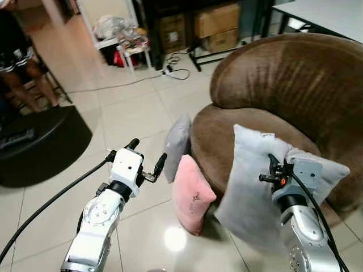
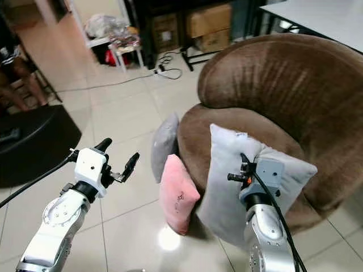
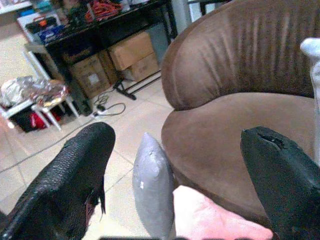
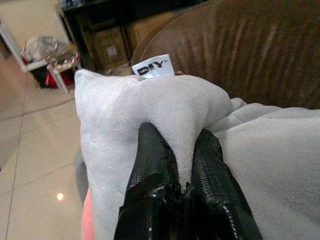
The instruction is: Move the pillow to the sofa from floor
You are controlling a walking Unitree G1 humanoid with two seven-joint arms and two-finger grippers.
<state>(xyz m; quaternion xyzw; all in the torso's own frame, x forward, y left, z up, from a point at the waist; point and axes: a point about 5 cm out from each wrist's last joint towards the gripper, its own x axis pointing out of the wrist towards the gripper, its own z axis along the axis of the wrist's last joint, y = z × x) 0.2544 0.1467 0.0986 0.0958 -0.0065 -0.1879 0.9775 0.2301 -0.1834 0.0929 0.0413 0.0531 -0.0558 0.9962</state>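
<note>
1. Nearest to us, our right gripper (image 4: 175, 165) has its two black fingers pinched tight on a fold of the white pillow (image 1: 249, 187), near the middle of the top edge, which carries a small sewn tag (image 4: 152, 66).
2. That pillow hangs upright from the pinch, long axis roughly vertical. Its lower part looks to be off the floor (image 1: 136, 226) or just brushing it, though from these angles we cannot say for sure.
3. The relation that matters: the pillow sits right at the front edge of the brown sofa (image 1: 295, 79), its upper half already overlapping the seat cushion (image 3: 210, 135). The seat lies up and beyond the gripper, so we judge the next move to be a lift and a push forward over that edge.
4. Our left gripper (image 1: 146, 161) hovers open and empty above the floor, fingers spread wide and pointing toward the sofa's front.
5. Just beyond it, a pink pillow (image 1: 190, 195) and a grey pillow (image 1: 177, 144) lean against the sofa's front edge, both resting on the floor. The left arm is the nearer one for these.
6. Farther back, cardboard boxes (image 1: 218, 25) sit under a dark table, with a cable (image 1: 130, 82) trailing over the tiles.
</note>
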